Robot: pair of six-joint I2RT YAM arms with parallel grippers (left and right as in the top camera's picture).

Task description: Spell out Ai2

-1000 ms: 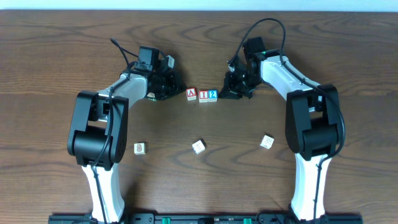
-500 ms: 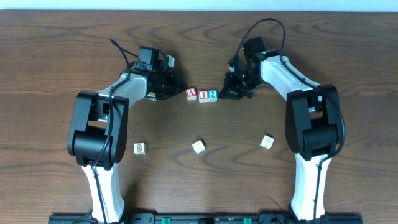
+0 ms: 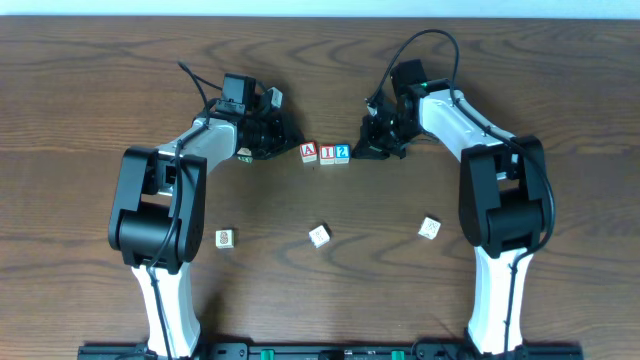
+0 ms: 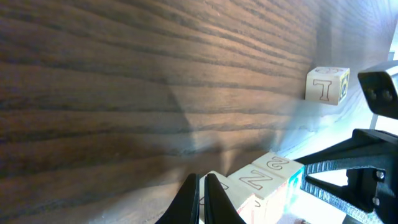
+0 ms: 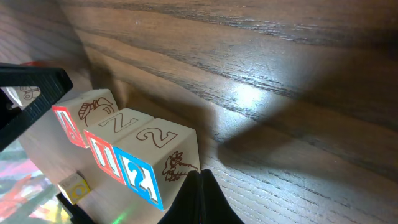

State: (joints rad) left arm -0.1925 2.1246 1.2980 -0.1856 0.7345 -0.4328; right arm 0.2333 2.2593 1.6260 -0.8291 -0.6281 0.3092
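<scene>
The A block has budged slightly right in the last second: your left gripper [image 4: 200,190] and right gripper [image 5: 199,183] sit pinched shut, holding nothing, flanking the A block [image 3: 309,152], I block [image 3: 326,153] and 2 block [image 3: 342,152] in a row, only the last two touching (Ai2 looks spelled).

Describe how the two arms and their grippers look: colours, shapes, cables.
The left arm and right arm match: white tubular links joined by bulky black joint housings. The left gripper and right gripper are black and taper to thin points. A black cable arcs above the right arm's wrist.
</scene>
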